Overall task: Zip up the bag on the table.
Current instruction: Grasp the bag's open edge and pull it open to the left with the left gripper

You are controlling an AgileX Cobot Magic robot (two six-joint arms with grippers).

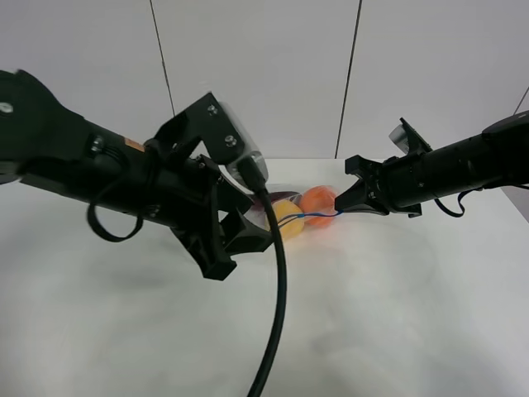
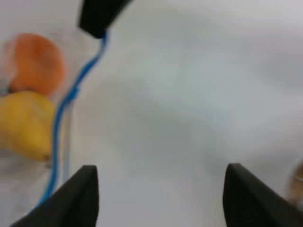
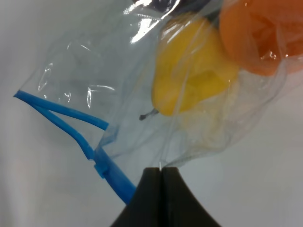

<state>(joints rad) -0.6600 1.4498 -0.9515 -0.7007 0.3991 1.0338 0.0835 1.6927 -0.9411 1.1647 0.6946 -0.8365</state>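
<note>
The clear bag (image 1: 304, 212) lies on the white table (image 1: 397, 314) at mid-back, with orange, yellow and a bit of purple produce showing inside. Its blue zip strip (image 1: 318, 217) runs along the near edge. My right gripper (image 1: 347, 203) is shut on the bag's edge right beside the strip's end; in the right wrist view the fingers (image 3: 162, 189) pinch the plastic, and the strip (image 3: 71, 123) splits into a V at its far end. My left gripper (image 1: 240, 248) is open and empty just left of the bag, its fingers (image 2: 78, 198) wide apart over bare table beside the strip (image 2: 59, 118).
A thick black cable (image 1: 277, 314) hangs from the left arm down across the front of the table. Grey wall panels stand behind the table's far edge. Bare white tabletop spreads at the front left and front right.
</note>
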